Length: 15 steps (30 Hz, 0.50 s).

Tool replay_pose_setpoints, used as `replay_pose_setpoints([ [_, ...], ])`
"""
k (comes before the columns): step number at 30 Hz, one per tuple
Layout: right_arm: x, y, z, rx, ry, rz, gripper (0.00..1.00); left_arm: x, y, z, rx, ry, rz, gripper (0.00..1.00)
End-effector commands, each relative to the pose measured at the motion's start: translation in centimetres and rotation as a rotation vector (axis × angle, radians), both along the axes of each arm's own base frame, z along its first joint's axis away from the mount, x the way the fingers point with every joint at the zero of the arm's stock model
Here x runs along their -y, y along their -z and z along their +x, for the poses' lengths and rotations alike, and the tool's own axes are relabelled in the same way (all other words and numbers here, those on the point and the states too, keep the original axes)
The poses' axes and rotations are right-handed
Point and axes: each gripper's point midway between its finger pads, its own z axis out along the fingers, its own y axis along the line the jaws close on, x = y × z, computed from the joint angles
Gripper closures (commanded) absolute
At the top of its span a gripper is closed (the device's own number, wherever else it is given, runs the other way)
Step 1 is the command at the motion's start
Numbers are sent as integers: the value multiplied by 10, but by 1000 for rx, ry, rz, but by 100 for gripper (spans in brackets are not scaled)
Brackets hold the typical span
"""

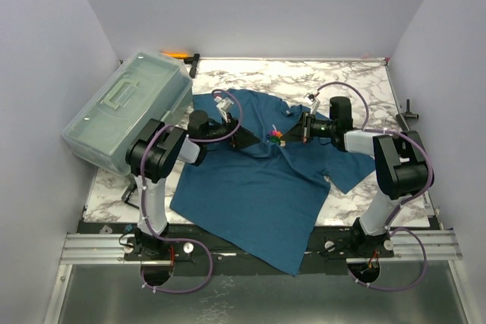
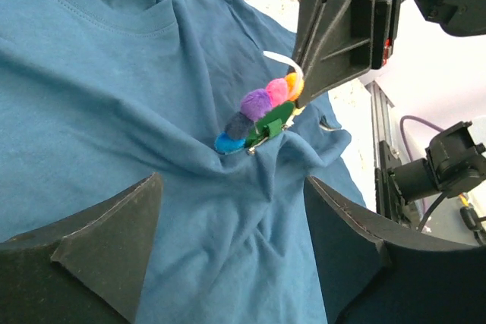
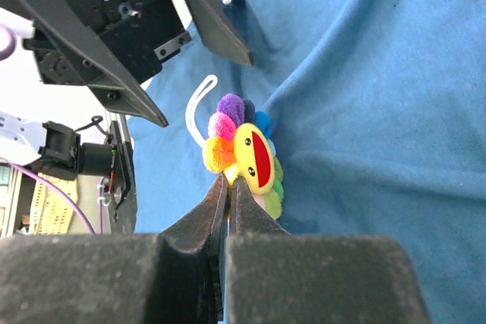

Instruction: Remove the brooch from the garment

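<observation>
Mid-chest on the garment (image 1: 250, 195): right gripper (image 3: 229, 184) on the brooch (image 3: 248, 153), left gripper (image 2: 231, 187) open.
Jaws of right gripper fully closed, tips nipping the brooch at its edge; cloth puckers up under it. Jaws of left gripper wide apart just beside, holding nothing.

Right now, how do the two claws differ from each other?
The left claw stands open, fingers wide apart; the right claw is shut tight. The left claw holds nothing and only hovers over the shirt; the right claw's tips pinch the edge of the brooch. Shared: both are dark, two-fingered, and point at the brooch from opposite sides.
</observation>
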Motion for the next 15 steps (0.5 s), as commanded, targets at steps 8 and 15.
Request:
replay_pose_setpoints([
  [8, -4, -1, -15, 38, -70, 10, 99, 19, 0, 6, -22, 82, -135, 22],
  [15, -3, -1, -20, 34, -84, 10, 99, 34, 8, -4, -31, 138, -134, 29],
])
